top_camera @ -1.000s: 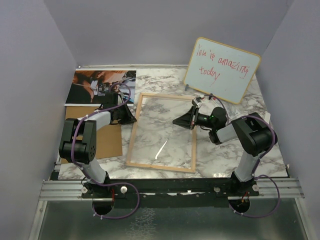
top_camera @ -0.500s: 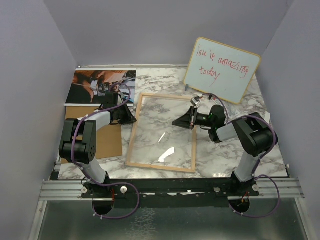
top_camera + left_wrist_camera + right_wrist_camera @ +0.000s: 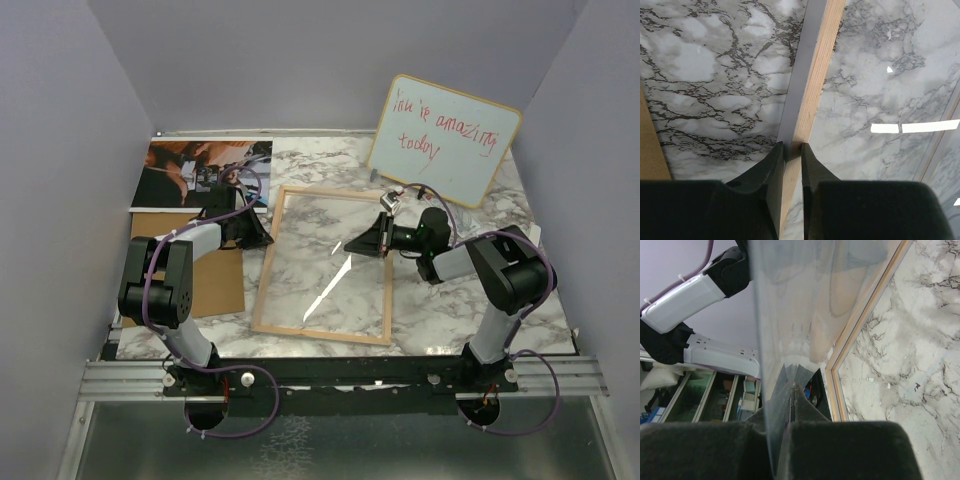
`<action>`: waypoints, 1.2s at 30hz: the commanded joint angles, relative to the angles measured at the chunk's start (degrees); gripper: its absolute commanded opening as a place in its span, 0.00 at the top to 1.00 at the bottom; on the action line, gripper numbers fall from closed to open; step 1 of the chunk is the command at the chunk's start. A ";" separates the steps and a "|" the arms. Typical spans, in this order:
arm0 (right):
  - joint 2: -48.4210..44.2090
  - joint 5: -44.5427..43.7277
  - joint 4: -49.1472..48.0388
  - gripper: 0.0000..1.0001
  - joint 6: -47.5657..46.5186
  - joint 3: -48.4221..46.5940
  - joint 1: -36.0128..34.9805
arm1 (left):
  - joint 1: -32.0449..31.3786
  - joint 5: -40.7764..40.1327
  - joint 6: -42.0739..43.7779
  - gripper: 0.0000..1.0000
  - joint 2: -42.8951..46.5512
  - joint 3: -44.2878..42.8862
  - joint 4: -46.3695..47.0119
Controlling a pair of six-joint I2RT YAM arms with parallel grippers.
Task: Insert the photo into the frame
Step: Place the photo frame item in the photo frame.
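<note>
The frame (image 3: pixel 320 332) lies flat on the table (image 3: pixel 450 310), the left fingers (image 3: pixel 771 180) pinched on its left rail. The right fingers (image 3: pixel 807 410), closed tight on the clear pane (image 3: pixel 785 315), tilt its edge up, which looks like the opening step. The photo (image 3: pixel 185 175) lies at the far left corner, apart from the frame. Next, probably, the pane must be set aside gently.

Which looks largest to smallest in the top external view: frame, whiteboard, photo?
1. frame
2. whiteboard, though it stands tilted up toward the camera
3. photo, partly hidden by the left arm
</note>
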State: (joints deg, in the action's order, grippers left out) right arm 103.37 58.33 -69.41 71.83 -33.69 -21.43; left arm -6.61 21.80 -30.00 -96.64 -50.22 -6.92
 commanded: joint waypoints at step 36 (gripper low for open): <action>1.50 1.17 24.50 0.99 -17.44 -5.80 1.48 | -0.68 -2.91 0.55 1.00 -2.85 2.14 -4.68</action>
State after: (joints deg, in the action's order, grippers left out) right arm 103.55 58.52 -50.43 58.54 -37.50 -20.86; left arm -6.61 21.80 -30.02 -96.64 -50.22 -6.92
